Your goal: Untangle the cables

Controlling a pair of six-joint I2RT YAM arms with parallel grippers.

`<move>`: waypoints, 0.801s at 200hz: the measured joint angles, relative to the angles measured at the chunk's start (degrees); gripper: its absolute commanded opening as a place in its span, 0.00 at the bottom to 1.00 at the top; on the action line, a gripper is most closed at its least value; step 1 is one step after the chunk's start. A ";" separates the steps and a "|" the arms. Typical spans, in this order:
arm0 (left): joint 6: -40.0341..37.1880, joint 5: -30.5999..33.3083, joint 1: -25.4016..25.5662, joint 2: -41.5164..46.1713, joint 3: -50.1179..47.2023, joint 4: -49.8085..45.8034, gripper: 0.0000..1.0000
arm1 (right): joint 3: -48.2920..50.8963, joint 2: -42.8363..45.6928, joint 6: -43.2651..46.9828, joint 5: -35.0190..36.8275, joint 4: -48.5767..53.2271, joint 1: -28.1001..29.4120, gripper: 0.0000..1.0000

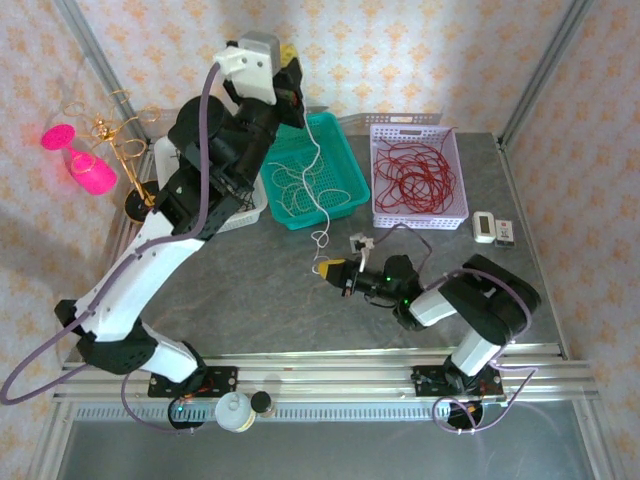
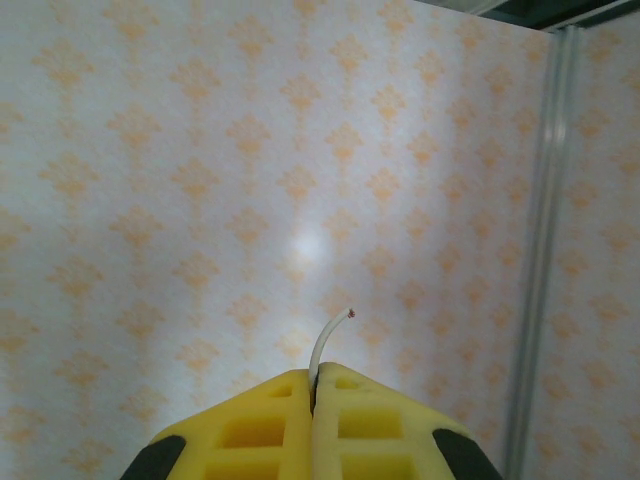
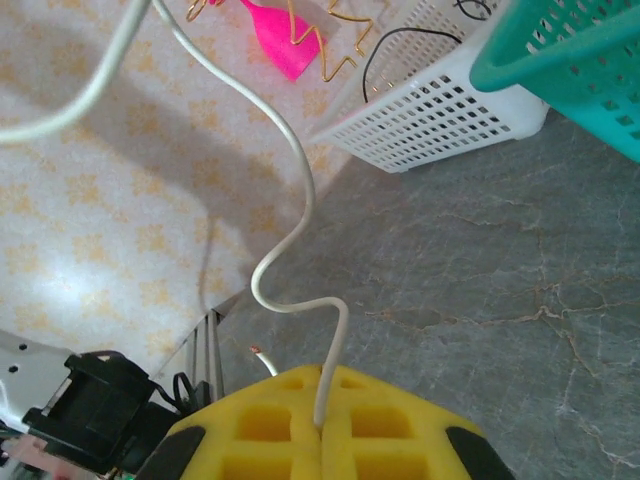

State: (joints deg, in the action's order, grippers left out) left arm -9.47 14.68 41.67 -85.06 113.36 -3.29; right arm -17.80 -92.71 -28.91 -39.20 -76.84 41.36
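We judge the white cable light and limp; left tool, eleven o'clock, and right tool clench its ends.

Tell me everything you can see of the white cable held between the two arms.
The white cable is a thin, flexible, smooth-coated wire. It runs slack and kinked between both arms. The left fingers, raised high, are shut on it, a short stub with a bare coppery tip poking past them. The right fingers, low over the table, are shut on it, another short end showing beside them.
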 measured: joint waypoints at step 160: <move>5.22 -1.84 -25.44 -9.46 9.01 1.18 0.00 | 10.51 51.78 11.06 19.10 49.96 0.87 0.00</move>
State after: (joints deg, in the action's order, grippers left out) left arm -4.25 12.84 16.23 -94.52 122.37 -2.11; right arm -7.29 -40.93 -17.85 -20.10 -26.87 42.24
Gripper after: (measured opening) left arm 0.041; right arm 0.061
